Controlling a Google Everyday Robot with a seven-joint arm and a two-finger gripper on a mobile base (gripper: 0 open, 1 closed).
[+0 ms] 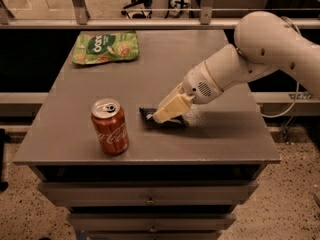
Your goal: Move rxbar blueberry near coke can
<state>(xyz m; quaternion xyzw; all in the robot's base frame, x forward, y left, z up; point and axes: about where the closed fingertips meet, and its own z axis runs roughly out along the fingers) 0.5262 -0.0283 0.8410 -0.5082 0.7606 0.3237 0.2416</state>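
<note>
Grey table with drawers below, a railing and dim floor behind it. A green bag lies flat at the upper left of the tabletop, well apart from the work.

Gripper: low over the table, just right of frame centre, reaching in from the white arm at the upper right. It looks clamped on the bar — the grip itself is largely hidden by the beige fingers, so this is a judgement. The bar's dark left end shows, poking out past the fingertips at or just above the surface, and more of its length shows beneath and to the right of the fingers.

Can: upright at lower left of centre, near the front edge.

Governing relation — the can lies left of the bar and a little lower in frame, near but not touching, with a strip of bare table between. The bar's long axis runs roughly left to right, its exposed end pointing toward the can.

Assessment: the bar is close; a short carry leftward would finish, stopping short of tipping the can.
</note>
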